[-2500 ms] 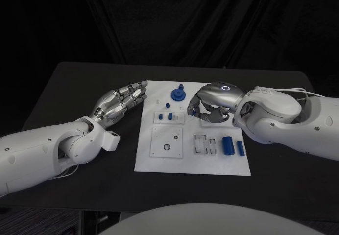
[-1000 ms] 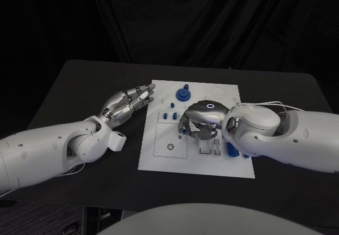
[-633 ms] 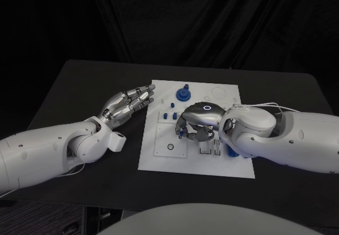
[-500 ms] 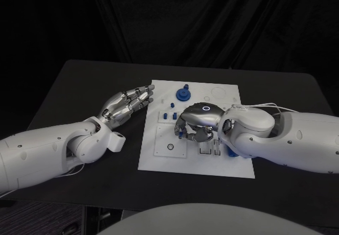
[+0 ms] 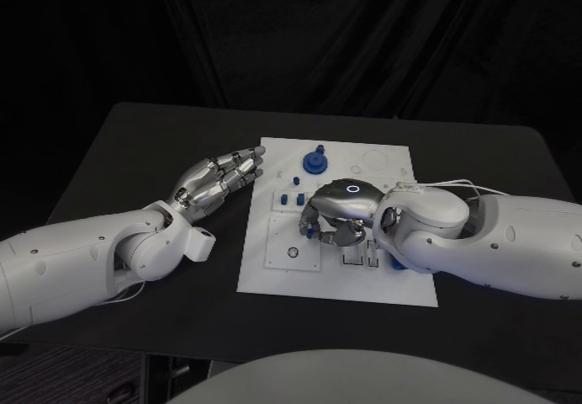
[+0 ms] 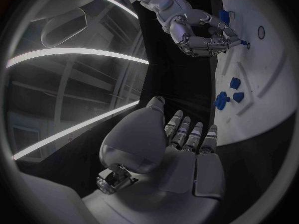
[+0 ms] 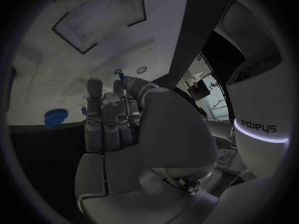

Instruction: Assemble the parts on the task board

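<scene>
Right hand [image 5: 336, 215] pinches a small blue peg-like part [image 5: 309, 228] over the middle of the white rectangular task board [image 5: 273, 282]. Best lowered upright into its hole, slowly. Left hand [image 5: 216, 178], fingers apart and empty, hovers just beside the board.

Overhead head view, two wrist fisheyes, shared task board [image 5: 340, 223].

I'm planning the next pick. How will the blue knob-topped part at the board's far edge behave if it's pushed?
The blue knob-topped part looks rigid, so it should not flex. It stands on a wide round base on the task board, so it would probably slide rather than tip. If knocked over, its round shape might let it roll. The left hand is nearest to it.
</scene>
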